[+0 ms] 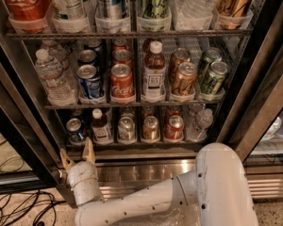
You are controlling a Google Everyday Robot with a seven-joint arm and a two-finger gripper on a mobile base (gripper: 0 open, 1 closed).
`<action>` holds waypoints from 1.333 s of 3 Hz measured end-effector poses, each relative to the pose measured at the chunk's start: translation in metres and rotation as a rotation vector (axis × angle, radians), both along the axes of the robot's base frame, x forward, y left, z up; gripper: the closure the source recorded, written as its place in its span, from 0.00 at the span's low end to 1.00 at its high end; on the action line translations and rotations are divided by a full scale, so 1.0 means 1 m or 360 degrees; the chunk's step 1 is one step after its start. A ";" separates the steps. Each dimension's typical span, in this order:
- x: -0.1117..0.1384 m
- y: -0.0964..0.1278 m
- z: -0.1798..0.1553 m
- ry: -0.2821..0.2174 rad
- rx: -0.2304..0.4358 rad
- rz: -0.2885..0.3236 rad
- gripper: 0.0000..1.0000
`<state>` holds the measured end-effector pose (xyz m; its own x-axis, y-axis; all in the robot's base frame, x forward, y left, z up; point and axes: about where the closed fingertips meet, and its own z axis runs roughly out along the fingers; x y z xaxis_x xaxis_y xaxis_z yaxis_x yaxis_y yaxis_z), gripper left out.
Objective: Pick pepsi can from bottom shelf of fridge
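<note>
Warm dim light; glare on steel grille (146,174); gripper (76,154) lit, left below bottom shelf (146,148).

One camera looks at the fridge (146,171) from in front and somewhat above. It is tilted downward and stands close, so three shelf levels fill most of the frame. The bottom shelf (132,144) lies a little below centre, and the floor (273,215) shows along the lower edge. The robot's white arm (179,197) crosses the lower frame. The pincer (77,155) sits at lower left, fingers spread, pointing up toward the shelves.
</note>
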<state>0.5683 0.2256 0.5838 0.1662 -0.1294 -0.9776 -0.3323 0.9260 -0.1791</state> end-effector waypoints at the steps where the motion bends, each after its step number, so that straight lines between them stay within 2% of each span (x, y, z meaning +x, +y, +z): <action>1: 0.004 0.004 0.003 -0.0023 0.0020 -0.0005 0.32; 2: 0.007 0.009 0.006 -0.0044 0.0039 -0.0017 0.32; 3: 0.010 0.011 0.008 -0.0060 0.0054 -0.0036 0.40; 4: 0.013 0.011 0.011 -0.0077 0.0065 -0.0061 0.41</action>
